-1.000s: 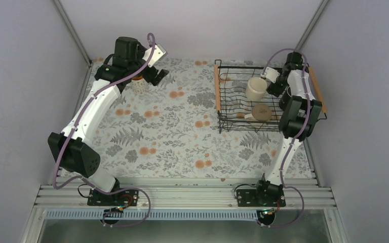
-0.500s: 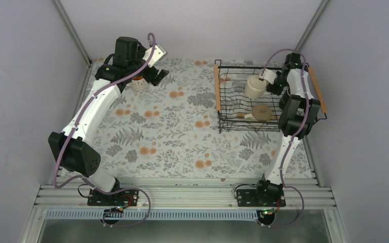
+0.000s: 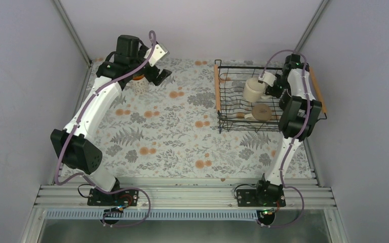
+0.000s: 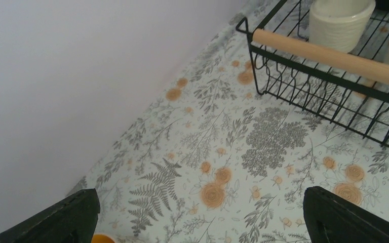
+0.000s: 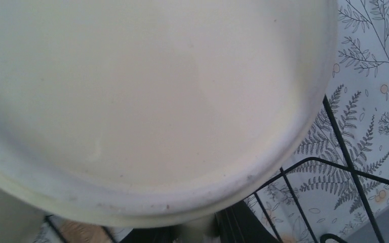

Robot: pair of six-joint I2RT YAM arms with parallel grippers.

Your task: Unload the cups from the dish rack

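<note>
The dish rack [image 3: 217, 96], black wire with wooden bar handles, stands at the back right. My right gripper [image 3: 263, 87] is shut on the tall cream cup [image 3: 252, 91], which is tilted above the rack floor. That cream cup [image 5: 147, 96] fills the right wrist view and hides the fingers. A beige cup [image 3: 261, 112] lies in the rack nearer the front. At the back left, a patterned white cup with an orange inside [image 3: 140, 84] stands on the cloth. My left gripper [image 3: 158, 77] hangs open just right of it. Nothing lies between its black fingers [image 4: 71, 217].
A floral cloth [image 3: 182, 136] covers the table. Grey walls close in at the back and on both sides. In the left wrist view the rack's wooden handle [image 4: 329, 55] and the cream cup [image 4: 340, 20] show at the upper right. Rack wires [image 5: 344, 152] run under the held cup.
My right gripper has shut on the cream cup and shifted it slightly left within the rack. The left arm has barely moved and stays open.
</note>
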